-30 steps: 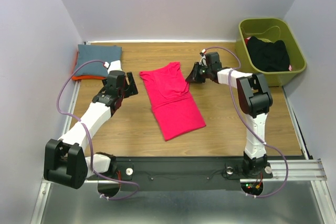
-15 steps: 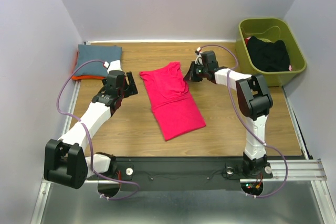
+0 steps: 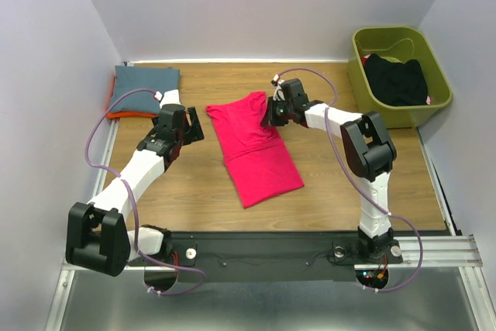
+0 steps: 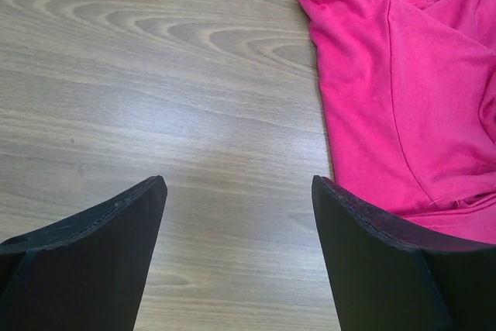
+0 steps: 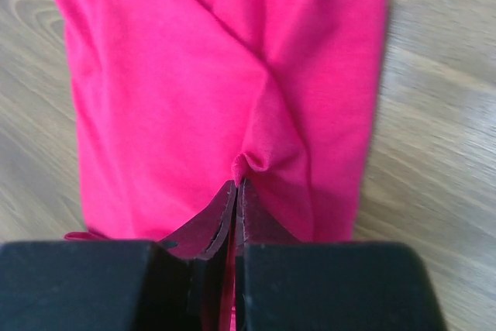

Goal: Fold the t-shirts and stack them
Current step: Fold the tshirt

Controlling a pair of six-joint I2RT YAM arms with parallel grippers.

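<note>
So, my right claw [image 5: 235, 191] is clamped on a pucker of the pink t-shirt [image 5: 178, 75] spread just ahead. Looks light and floppy, so I'd grab edges. My left claw [image 4: 238, 184] gapes, shirt at its right.

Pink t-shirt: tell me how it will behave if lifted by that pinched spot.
Probably floppy: the pink t-shirt puckers where the right gripper pinches it, so it should drape. Likely light, being thin cloth. Its folds may slip open.

right tool [image 5: 235, 191] pinching pink shirt [image 5: 194, 75], wooden table [image 5: 442, 114]
</note>
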